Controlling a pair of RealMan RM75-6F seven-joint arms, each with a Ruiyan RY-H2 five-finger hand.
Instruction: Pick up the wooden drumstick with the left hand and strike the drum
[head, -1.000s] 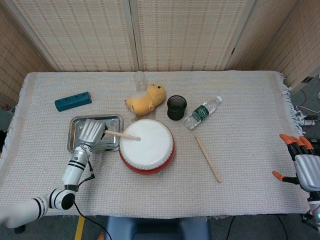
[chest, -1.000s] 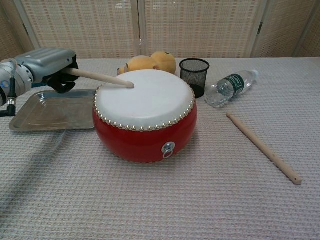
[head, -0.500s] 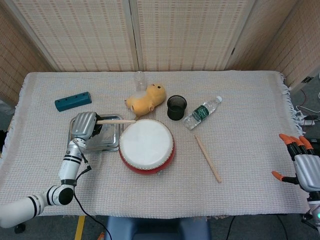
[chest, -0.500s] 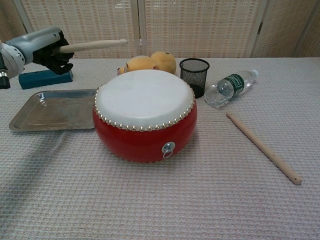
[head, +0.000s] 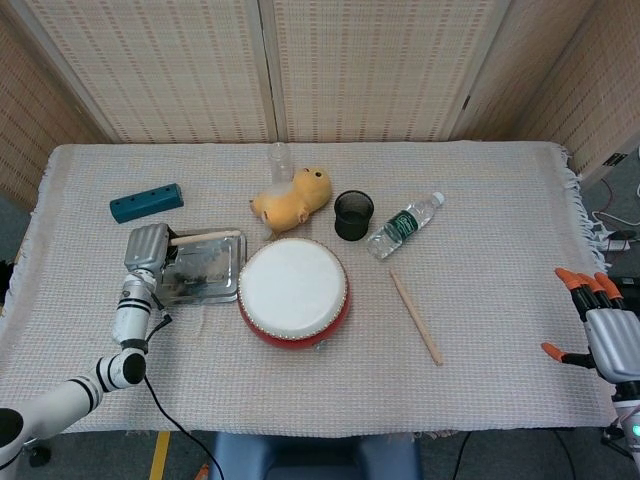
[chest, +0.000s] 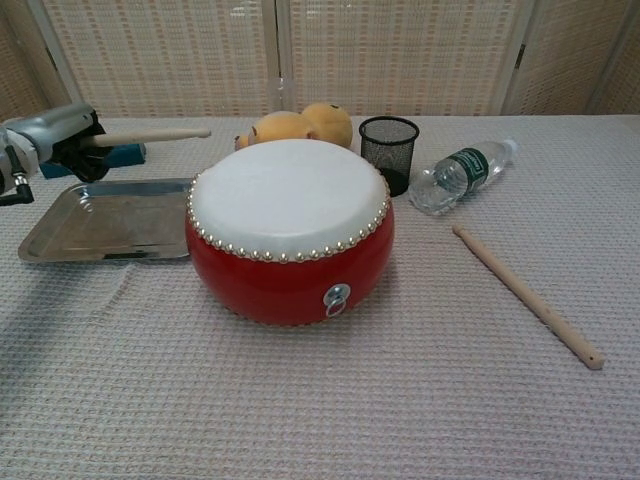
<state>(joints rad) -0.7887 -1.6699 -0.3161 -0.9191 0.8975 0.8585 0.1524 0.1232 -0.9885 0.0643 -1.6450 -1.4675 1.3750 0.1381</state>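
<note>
The left hand (head: 146, 247) grips the wooden drumstick (chest: 150, 133) by its butt end over the metal tray (head: 222, 283), just left of the drum (head: 294, 290); light, stiff and smooth, the stick likely needs firm fingers; the right hand (head: 610, 335) hangs open.
</note>
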